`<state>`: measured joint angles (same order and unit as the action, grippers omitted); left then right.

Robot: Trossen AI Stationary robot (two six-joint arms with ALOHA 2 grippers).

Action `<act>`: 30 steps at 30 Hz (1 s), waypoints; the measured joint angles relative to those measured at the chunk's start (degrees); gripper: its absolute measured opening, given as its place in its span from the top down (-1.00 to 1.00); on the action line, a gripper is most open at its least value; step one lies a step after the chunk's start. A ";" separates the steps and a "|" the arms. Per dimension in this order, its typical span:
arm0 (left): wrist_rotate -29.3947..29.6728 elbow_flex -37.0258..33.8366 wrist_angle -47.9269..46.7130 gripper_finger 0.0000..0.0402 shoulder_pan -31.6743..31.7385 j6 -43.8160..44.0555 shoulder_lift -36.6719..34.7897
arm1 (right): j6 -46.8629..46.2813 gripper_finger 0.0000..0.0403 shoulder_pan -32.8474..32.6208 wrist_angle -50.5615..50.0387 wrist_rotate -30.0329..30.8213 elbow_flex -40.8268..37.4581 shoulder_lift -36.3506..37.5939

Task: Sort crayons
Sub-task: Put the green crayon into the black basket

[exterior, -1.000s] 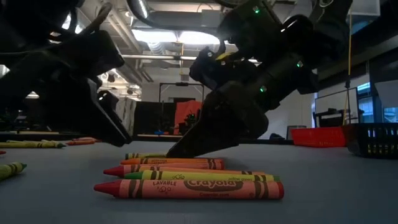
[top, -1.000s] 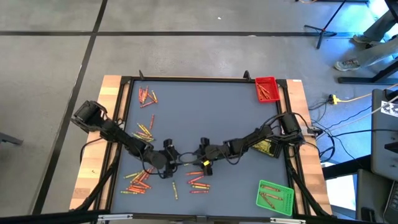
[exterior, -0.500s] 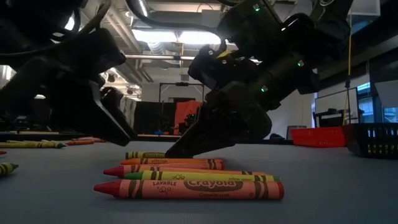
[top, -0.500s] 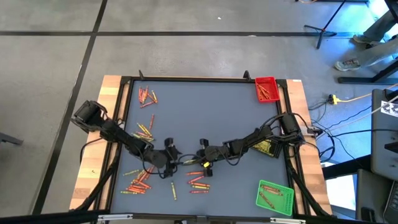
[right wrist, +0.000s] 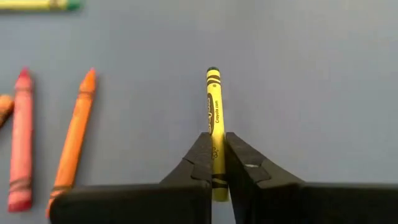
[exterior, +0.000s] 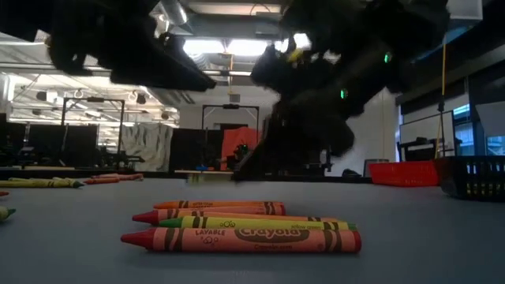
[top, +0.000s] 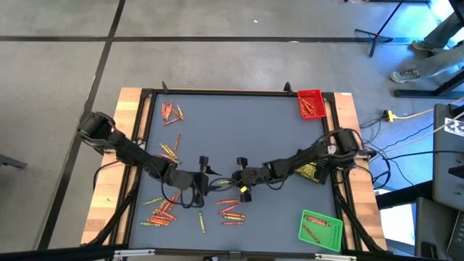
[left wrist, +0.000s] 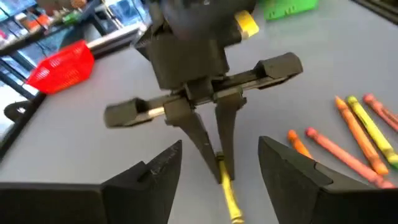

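Red, orange and yellow crayons lie flat in loose groups on the grey table (top: 239, 130): at the far left (top: 172, 112), left (top: 168, 152), near left (top: 159, 210) and near centre (top: 230, 212). At the table's middle, my right gripper (right wrist: 214, 138) is shut on one yellow crayon (right wrist: 213, 106). My left gripper (left wrist: 221, 144) faces it, open, its fingers well above that crayon's free end (left wrist: 231, 202) without touching it. In the high view the two grippers (top: 210, 180) (top: 226, 181) meet tip to tip. My right gripper pinches the yellow crayon between its two fingers (right wrist: 200, 155) along the crayon's rear half (right wrist: 214, 149). The crayon lies along the fingers and sticks out past their tips. The fingers slant down from the table's right. The crayon is lifted clear of the table.
A red tray (top: 310, 104) stands at the far right corner and a green tray (top: 320, 228) at the near right, both holding crayons. A black tray (top: 310, 172) sits under my right arm. Several crayons (exterior: 241, 237) lie close to the low camera.
My right gripper has shut on the yellow crayon and risen with it, so the crayon has left the table. My left gripper has risen and tilted up to point more level, staying open.
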<state>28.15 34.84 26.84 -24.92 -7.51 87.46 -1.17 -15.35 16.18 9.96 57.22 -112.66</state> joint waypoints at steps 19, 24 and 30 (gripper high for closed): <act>0.32 0.02 -0.87 0.02 0.14 4.22 0.11 | -49.34 0.90 -16.45 -60.96 38.98 0.16 24.48; 0.32 0.02 -0.86 0.02 0.14 4.39 0.11 | -67.44 0.90 -17.98 -77.13 38.83 0.19 25.57; 0.32 0.02 -0.94 0.02 0.14 4.37 0.13 | -80.94 0.90 -18.17 -89.36 29.40 -0.39 25.70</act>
<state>28.47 34.85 25.90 -24.77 -3.14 87.59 -82.11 -33.52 -73.18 39.36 56.83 -86.96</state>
